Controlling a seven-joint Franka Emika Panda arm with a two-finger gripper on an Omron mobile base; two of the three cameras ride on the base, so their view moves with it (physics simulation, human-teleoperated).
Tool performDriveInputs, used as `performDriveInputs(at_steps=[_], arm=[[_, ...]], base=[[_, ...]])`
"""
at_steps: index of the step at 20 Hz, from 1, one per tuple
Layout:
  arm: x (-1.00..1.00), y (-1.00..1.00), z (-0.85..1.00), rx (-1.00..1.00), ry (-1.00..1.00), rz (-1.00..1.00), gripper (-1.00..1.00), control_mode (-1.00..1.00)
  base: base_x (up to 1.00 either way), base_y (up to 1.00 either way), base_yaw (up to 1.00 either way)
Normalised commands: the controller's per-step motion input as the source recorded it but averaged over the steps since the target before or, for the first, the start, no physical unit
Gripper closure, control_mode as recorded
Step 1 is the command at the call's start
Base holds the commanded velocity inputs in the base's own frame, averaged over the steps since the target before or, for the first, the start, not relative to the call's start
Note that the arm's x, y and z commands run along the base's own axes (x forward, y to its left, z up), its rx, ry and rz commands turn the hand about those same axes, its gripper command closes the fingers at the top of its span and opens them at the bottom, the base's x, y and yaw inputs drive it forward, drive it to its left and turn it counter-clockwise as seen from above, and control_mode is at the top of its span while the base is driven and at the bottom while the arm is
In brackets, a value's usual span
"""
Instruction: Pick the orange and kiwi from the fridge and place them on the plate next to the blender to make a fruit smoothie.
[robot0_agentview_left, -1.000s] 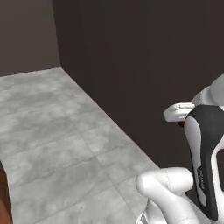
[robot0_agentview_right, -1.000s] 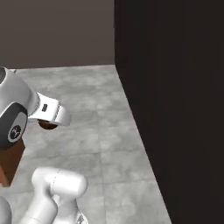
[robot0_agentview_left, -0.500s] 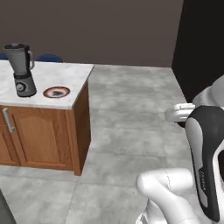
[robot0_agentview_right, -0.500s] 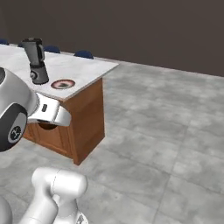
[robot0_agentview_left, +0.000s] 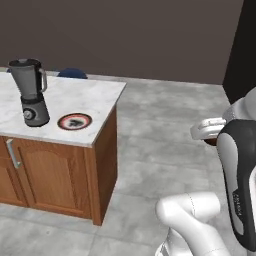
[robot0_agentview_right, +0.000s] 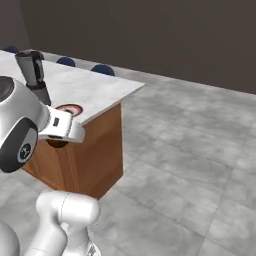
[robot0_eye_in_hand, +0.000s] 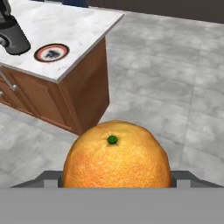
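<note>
In the hand view the gripper (robot0_eye_in_hand: 116, 186) is closed around the orange (robot0_eye_in_hand: 117, 156), which sits between its jaws and covers the finger tips. The fruit is round, with a small green stem dot facing the camera. In the left base view the hand is held up in the air at the right side, over the grey tiled floor (robot0_agentview_left: 165, 150), and a little dark-orange part of the fruit shows under it. In the right base view the hand is at the left, in front of the wooden side of the counter.

Away from the hand stands a kitchen island (robot0_agentview_left: 75, 100) with a white marble top and brown wooden cabinet doors. On its top, near the corner, lies the plate (robot0_agentview_left: 74, 121); it has a dark rim, a reddish ring and a pale centre with a dark pattern, and no fruit is on it. Just beside the plate stands the blender (robot0_agentview_left: 29, 92), upright, with its black lid on; I cannot tell if something is inside the smoky jug. Behind the island the blue chair backs (robot0_agentview_right: 102, 69) are seen.
</note>
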Motion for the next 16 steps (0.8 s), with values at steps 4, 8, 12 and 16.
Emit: performDriveInputs(at_steps=[4,8,12,16], arm=[[0.0,0.0,0.0,0.0,0.0,0.0,1.0,1.0],[0.0,0.0,0.0,0.0,0.0,0.0,1.0,1.0],[0.0,0.0,0.0,0.0,0.0,0.0,1.0,1.0],[0.0,0.0,0.0,0.0,0.0,0.0,1.0,1.0]], base=[[1.0,0.82,0.0],[1.0,1.0,-0.07],[1.0,0.82,-0.08],[0.89,0.66,-0.08]])
